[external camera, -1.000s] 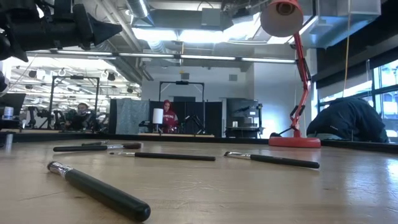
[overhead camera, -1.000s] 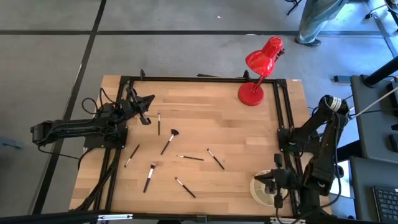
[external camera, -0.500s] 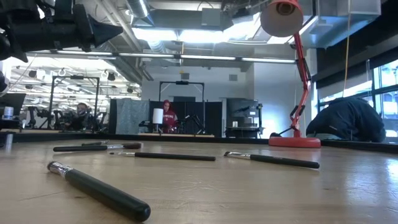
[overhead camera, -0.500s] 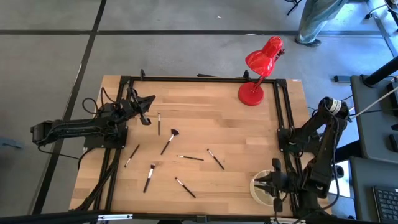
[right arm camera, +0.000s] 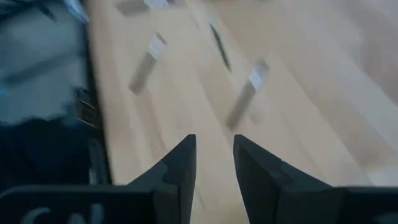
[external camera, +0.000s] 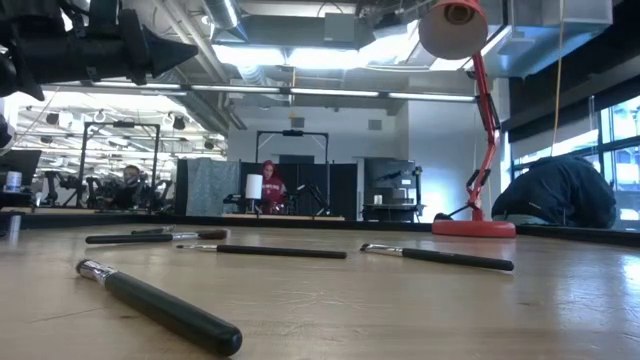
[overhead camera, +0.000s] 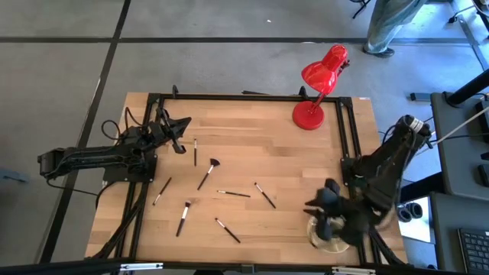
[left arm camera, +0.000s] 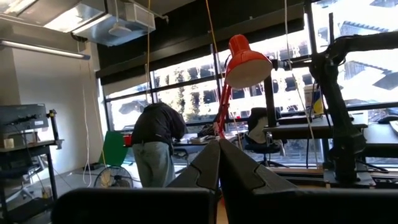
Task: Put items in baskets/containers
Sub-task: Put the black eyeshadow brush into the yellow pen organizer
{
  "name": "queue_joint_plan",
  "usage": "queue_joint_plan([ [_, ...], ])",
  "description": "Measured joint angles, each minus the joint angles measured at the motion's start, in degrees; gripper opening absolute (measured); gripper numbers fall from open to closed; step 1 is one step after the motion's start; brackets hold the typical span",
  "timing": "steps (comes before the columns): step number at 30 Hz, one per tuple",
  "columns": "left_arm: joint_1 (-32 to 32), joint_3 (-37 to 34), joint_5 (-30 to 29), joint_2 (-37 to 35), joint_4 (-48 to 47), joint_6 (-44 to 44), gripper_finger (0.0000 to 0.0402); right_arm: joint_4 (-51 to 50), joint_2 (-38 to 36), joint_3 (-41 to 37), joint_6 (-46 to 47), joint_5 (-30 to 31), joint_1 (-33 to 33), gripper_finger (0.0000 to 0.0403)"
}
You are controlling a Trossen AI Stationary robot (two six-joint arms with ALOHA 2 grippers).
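Observation:
Several thin dark makeup brushes lie flat on the wooden table: one (overhead camera: 195, 151) near my left gripper, a fan-headed one (overhead camera: 208, 173), and others (overhead camera: 183, 218) (overhead camera: 233, 194) (overhead camera: 265, 195) (overhead camera: 228, 230). The low view shows some close up (external camera: 160, 310) (external camera: 435, 257). The round cream dish (overhead camera: 319, 238) sits at the near right corner, partly under my right arm. My right gripper (overhead camera: 315, 210) (right arm camera: 214, 155) hovers open by the dish's left rim with nothing between its fingers. My left gripper (overhead camera: 182, 137) (left arm camera: 219, 155) waits shut, raised at the far left.
A red desk lamp (overhead camera: 317, 84) stands on its round base at the far right of the table. A black frame (overhead camera: 229, 98) runs along the table's edges. A person (left arm camera: 152, 146) bends over in the room beyond the table.
My right gripper has shifted slightly by the dish, sinking a little and rolling about its wrist. The brushes and the dish lie as before.

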Motion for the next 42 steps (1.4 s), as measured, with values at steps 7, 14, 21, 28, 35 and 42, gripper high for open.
queue_joint_plan([
  [7, 0.0, 0.0, 0.0, 0.0, 0.0, 0.4, 0.0004, -9.4, 0.0, 7.1, -3.6, -27.4, -14.2, 0.0108],
  [14, 0.0, 0.0, 0.0, 0.0, -0.1, 0.3, 0.0004, -9.7, 0.0, 7.2, -6.3, -47.9, -23.0, 0.0108],
  [21, 0.0, 0.0, -1.4, 0.0, -1.7, 0.8, 0.0004, -1.0, 3.0, 7.2, -11.0, -50.7, -26.8, 0.0108],
  [28, 0.0, 0.0, -1.5, 0.0, -1.7, 0.9, 0.0004, -1.0, 13.7, 7.1, -14.2, -60.1, -28.2, 0.0108],
  [35, 0.0, 0.0, -1.5, 0.0, -1.7, 1.5, 0.0004, -1.5, 19.0, 7.1, -13.4, -72.0, -27.3, 0.0108],
  [42, 0.0, 0.0, -1.5, 0.0, -1.7, 1.5, 0.0004, -13.3, 17.6, 10.1, -10.8, -74.7, -25.7, 0.0108],
])
